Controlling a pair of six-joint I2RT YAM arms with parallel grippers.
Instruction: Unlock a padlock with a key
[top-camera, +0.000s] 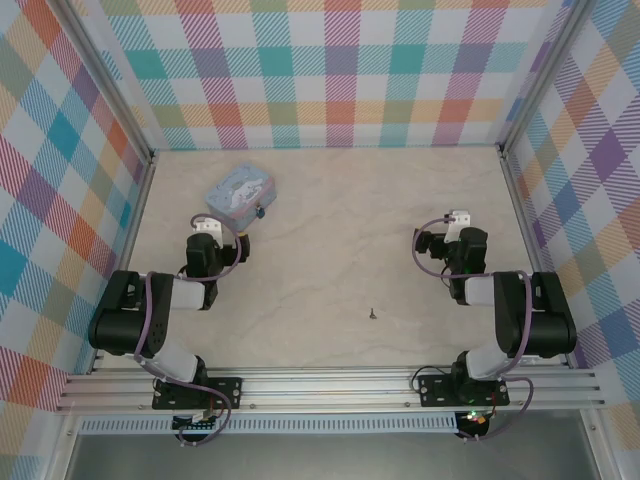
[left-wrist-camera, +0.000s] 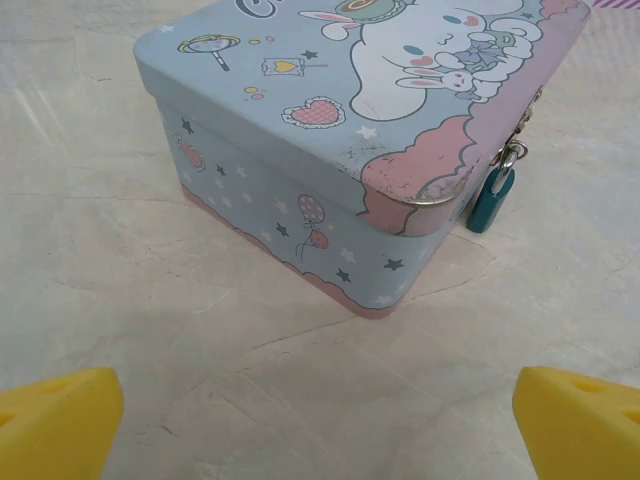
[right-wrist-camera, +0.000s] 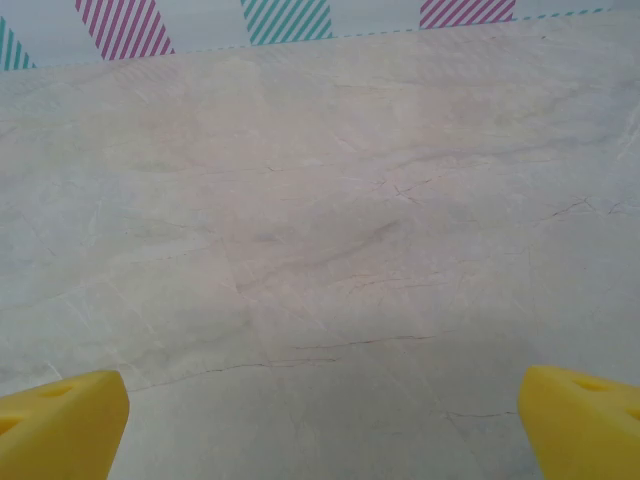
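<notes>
A tiny blue padlock hangs by its silvery shackle from the clasp of the pale blue cartoon tin, on the tin's right side; from above the padlock is a small speck at the tin's near right corner. The small dark key lies alone on the table in the near middle, between the two arms. My left gripper sits just in front of the tin, open, with nothing between its yellow fingertips. My right gripper is open over bare table, far right of the key, its fingertips wide apart.
Plaid walls close the table on the left, back and right. An aluminium rail runs along the near edge by the arm bases. Pale marble tabletop lies between the tin and the right arm.
</notes>
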